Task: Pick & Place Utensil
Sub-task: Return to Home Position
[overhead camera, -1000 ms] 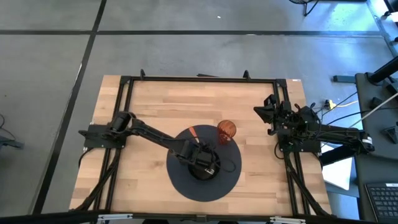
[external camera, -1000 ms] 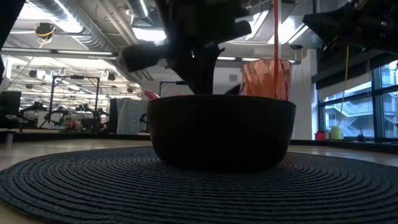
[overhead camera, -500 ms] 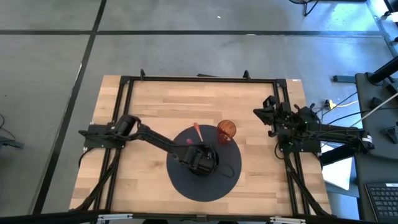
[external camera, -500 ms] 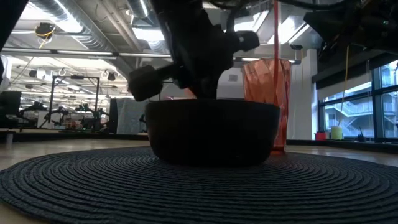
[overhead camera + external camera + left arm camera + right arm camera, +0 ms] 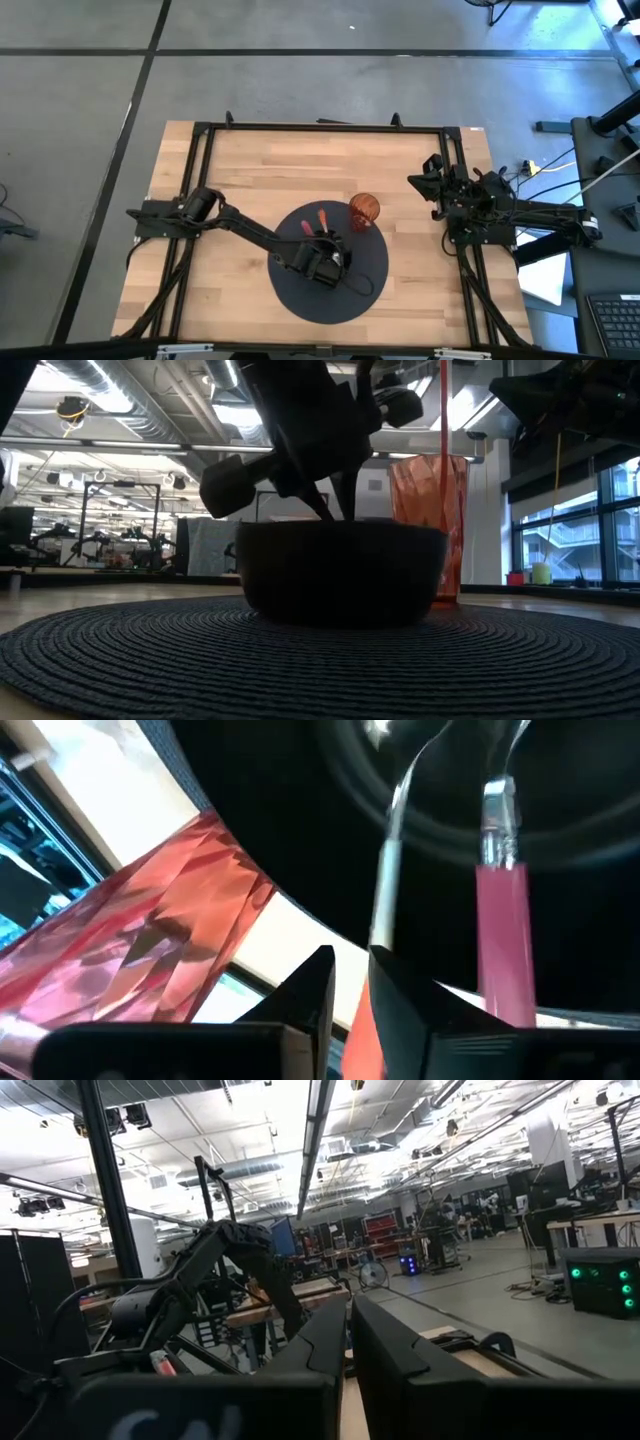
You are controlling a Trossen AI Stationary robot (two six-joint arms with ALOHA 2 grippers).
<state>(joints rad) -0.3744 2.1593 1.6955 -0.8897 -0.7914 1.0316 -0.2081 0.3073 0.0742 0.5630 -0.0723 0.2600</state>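
A black bowl stands on a round dark woven mat at the table's middle. Two utensils with red handles lie with their metal ends in the bowl and their handles leaning over its far rim. In the left wrist view, one lies free. The other's metal stem runs back toward my left gripper, which hangs over the bowl with its fingers slightly apart. My right gripper waits shut at the table's right edge. My left gripper has the red handle end of one utensil in the narrow gap between its two fingers, which slant down from the table's left and lie along the handle. I cannot tell whether the fingers touch it. The utensil's metal end rests in the bowl.
An orange translucent cup stands on the mat's far right edge, just behind the bowl, with a thin red rod upright in it. Black frame rails run along the table's left, right and far sides. Bare wood lies around the mat.
My left gripper has sunk toward the bowl and rolled its wrist, drifting a little toward the table's left and near edge. A second red handle now shows beside the first over the bowl's far rim. The bowl has shifted slightly on the mat.
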